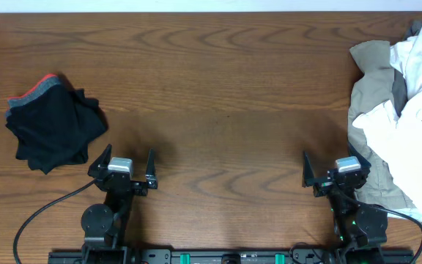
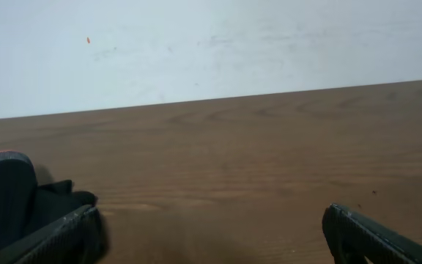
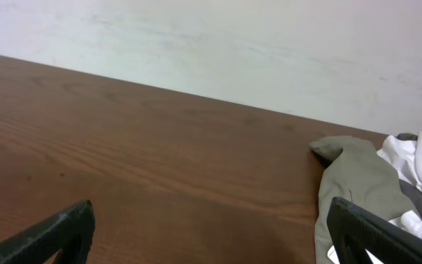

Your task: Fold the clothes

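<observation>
- A dark folded soft garment with a grey, red-edged band [image 1: 56,126] lay on the left part of the brown wood-grain table [image 1: 218,81], its banded edge turned toward the far side.
- A loose heap of white and khaki cloth garments [image 1: 398,125] sat crumpled at the table's right edge, partly cut off by the overhead view. A grey piece showed among the folds.
- The left claw [image 1: 129,155] sat near the table's front edge, just to the right of the dark garment and apart from it. Its jaws were spread wide with only bare table between them.
- In the left wrist view, the dark garment lay just beside the claw's left finger [image 2: 57,238].
- The right claw [image 1: 330,161] was also spread wide and empty, close beside the heap's near left edge. Whether its outer finger touched the khaki cloth could not be told.
- In the right wrist view, khaki cloth lay just ahead of the right-hand finger [image 3: 379,235], with white cloth behind it.
- A pale wall [image 2: 211,44] rose beyond the table's far edge.
</observation>
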